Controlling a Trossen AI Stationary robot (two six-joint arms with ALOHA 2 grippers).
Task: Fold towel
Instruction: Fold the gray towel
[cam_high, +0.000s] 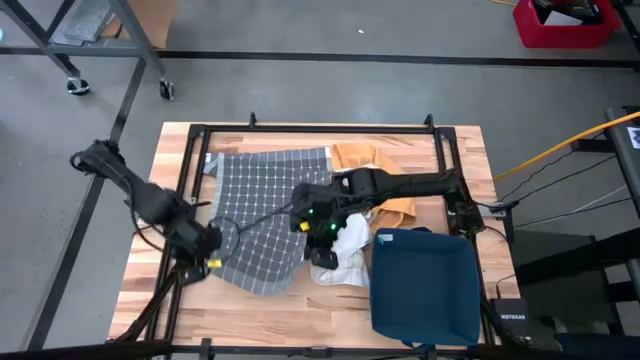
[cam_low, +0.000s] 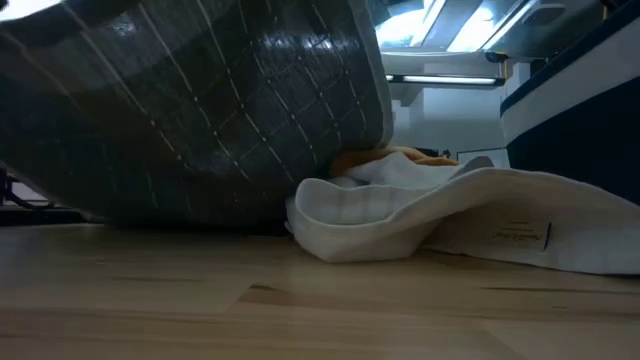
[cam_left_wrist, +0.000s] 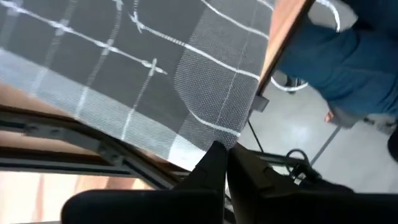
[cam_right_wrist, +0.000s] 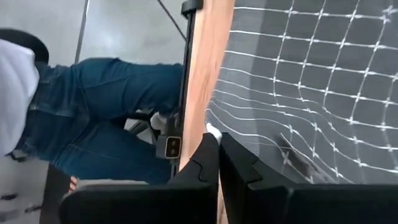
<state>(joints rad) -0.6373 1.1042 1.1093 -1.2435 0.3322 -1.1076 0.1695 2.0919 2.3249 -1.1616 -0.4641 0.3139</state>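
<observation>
A grey towel with a white grid (cam_high: 265, 215) lies at the table's middle left. Its far part is flat. Its near part bulges up in a rounded hump (cam_low: 200, 110) whose foot rests on the wood. My left gripper (cam_high: 215, 243) is at the towel's left edge and is shut on one corner. My right gripper (cam_high: 318, 245) is at the towel's right edge and is shut on another corner. Both point slanting down toward the table's near edge. My left gripper (cam_left_wrist: 222, 149) pinches a towel corner with a pale hem (cam_left_wrist: 202, 146) between its fingertips, slanting down from above. The cloth spreads away from the fingers. My right gripper (cam_right_wrist: 217, 138) pinches a towel corner, whose pale tip (cam_right_wrist: 212, 130) shows at the fingertips. The cloth billows away beside them (cam_right_wrist: 311, 81).
A white cloth (cam_high: 350, 250) lies crumpled beside the towel's right edge, and an orange cloth (cam_high: 375, 165) lies behind it. A dark blue bin (cam_high: 425, 285) stands at the near right. A person in jeans (cam_right_wrist: 106, 112) stands just past the near table edge.
</observation>
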